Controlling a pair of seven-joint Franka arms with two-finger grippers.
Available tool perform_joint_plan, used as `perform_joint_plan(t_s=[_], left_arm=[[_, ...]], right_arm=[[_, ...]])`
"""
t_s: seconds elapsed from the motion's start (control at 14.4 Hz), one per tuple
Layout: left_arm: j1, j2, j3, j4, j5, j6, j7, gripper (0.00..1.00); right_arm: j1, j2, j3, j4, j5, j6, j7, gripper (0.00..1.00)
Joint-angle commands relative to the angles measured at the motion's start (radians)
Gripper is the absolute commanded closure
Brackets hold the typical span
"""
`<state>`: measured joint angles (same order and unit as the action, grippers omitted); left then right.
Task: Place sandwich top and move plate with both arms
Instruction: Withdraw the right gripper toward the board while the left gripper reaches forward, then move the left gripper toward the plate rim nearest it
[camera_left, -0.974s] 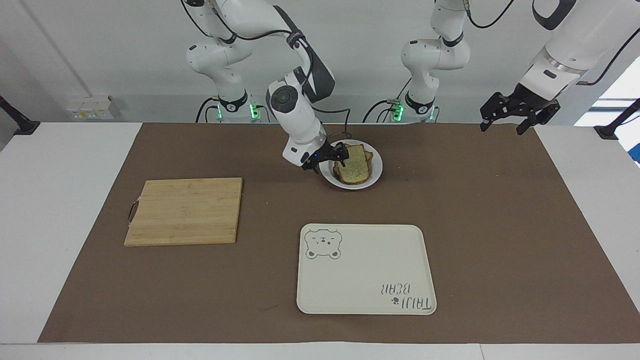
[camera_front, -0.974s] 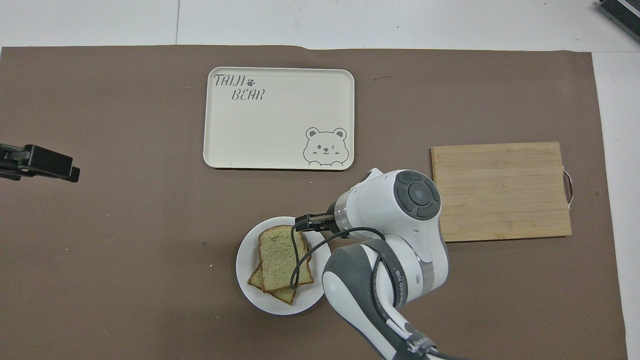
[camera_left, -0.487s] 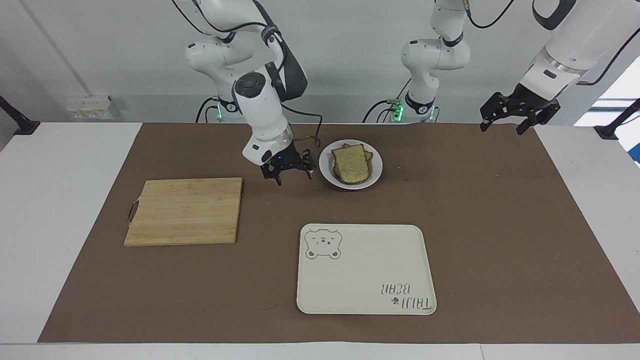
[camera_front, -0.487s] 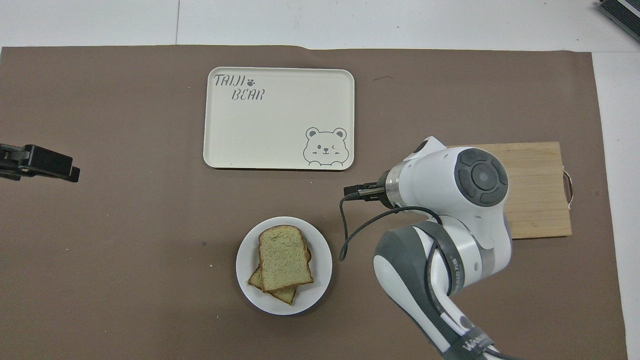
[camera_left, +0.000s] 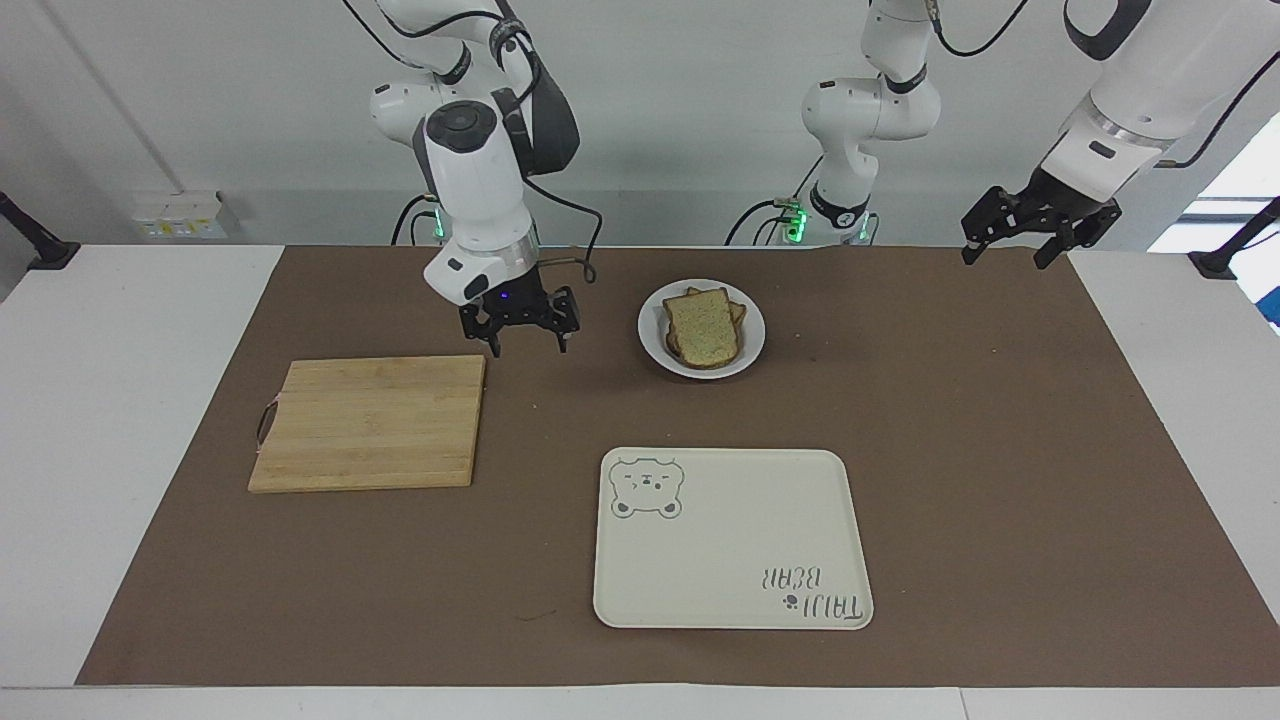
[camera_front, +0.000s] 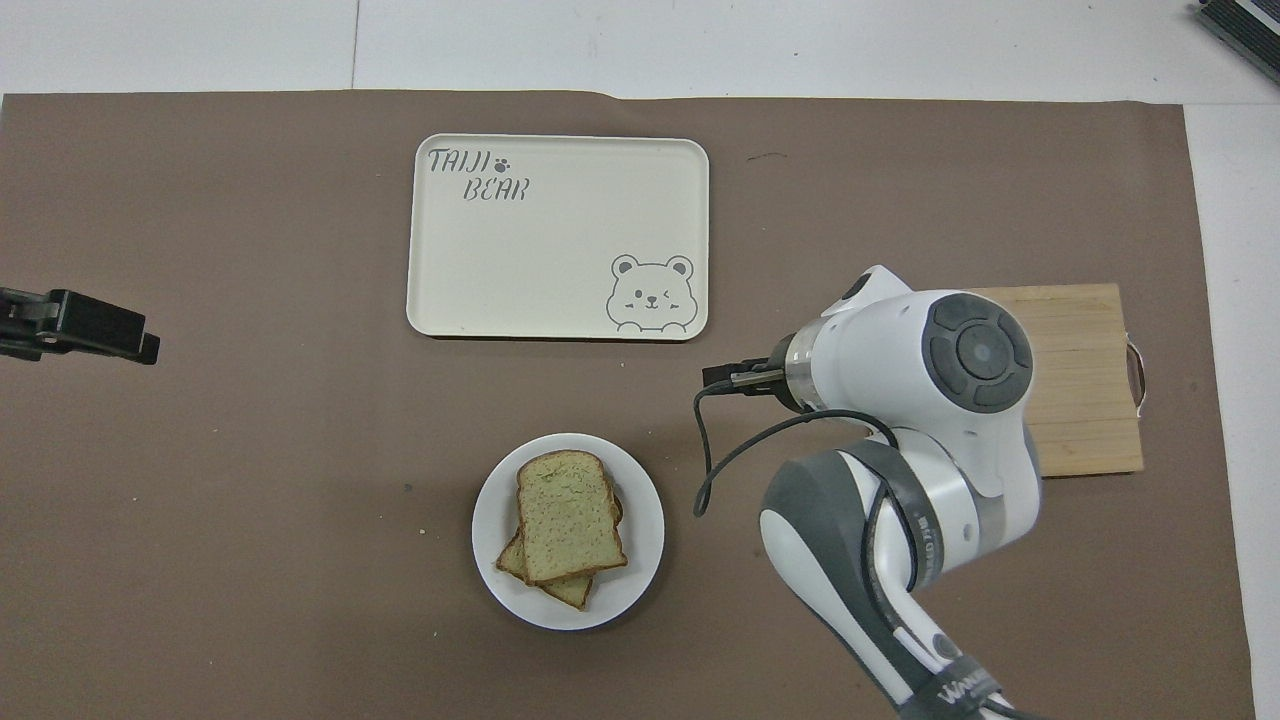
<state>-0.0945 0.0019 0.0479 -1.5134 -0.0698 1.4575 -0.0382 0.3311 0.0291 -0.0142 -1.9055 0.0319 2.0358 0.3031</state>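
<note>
Right gripper (camera_left: 525, 335): fingers (camera_left: 494, 340) spread apart and pointing down, holding nothing, raised over the brown mat (camera_left: 1000, 450) between the cutting board (camera_left: 370, 425) and the plate (camera_left: 752, 335), just off the board's corner nearest the robots. In the overhead view largely hidden under its own white wrist, only a dark tip showing. Right arm (camera_left: 470, 170) reaching in from its base, with a black cable looping off the wrist.

Left gripper (camera_left: 1040, 235): fingers (camera_left: 970, 245) likewise spread and empty, held high over the mat's edge at the left arm's end of the bench (camera_left: 100, 450), well apart from everything else, waiting.

Sandwich top (camera_left: 703, 325): lying flat on a second slice (camera_front: 560, 590) on the small white plate, slightly askew, so the lower slice's corners peek out. Plate resting on the mat near the robots, about midway between the two arm bases.

Cream tray (camera_left: 730, 540) with bear drawing and lettering: farther from the robots than the plate, nothing on it. Cutting board toward the right arm's end, also bare.
</note>
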Motion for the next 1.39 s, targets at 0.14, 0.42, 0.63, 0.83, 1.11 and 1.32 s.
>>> perform_joint_plan(t_s=[0.14, 0.42, 0.63, 0.83, 1.11, 1.32], left_arm=[[-0.014, -0.017, -0.008, -0.076, 0.019, 0.090, -0.103, 0.00], [-0.045, -0.040, -0.013, -0.209, 0.018, 0.228, -0.098, 0.00], [-0.068, -0.051, -0.014, -0.300, 0.016, 0.316, -0.085, 0.00], [-0.102, -0.053, -0.014, -0.378, 0.015, 0.392, -0.042, 0.00], [-0.152, -0.053, -0.014, -0.448, 0.010, 0.422, 0.012, 0.00], [-0.159, -0.059, -0.014, -0.464, -0.031, 0.437, 0.021, 0.00]], right_arm=[[-0.073, -0.037, 0.008, 0.150, -0.027, -0.195, 0.016, 0.00], [-0.133, -0.103, 0.002, 0.163, -0.029, -0.235, 0.018, 0.00], [-0.179, -0.124, 0.000, 0.175, -0.038, -0.241, 0.014, 0.00], [-0.224, -0.130, -0.001, 0.254, -0.041, -0.337, 0.011, 0.00], [-0.299, -0.133, -0.015, 0.348, -0.041, -0.485, -0.091, 0.00], [-0.313, -0.156, -0.039, 0.362, -0.038, -0.525, -0.131, 0.00]])
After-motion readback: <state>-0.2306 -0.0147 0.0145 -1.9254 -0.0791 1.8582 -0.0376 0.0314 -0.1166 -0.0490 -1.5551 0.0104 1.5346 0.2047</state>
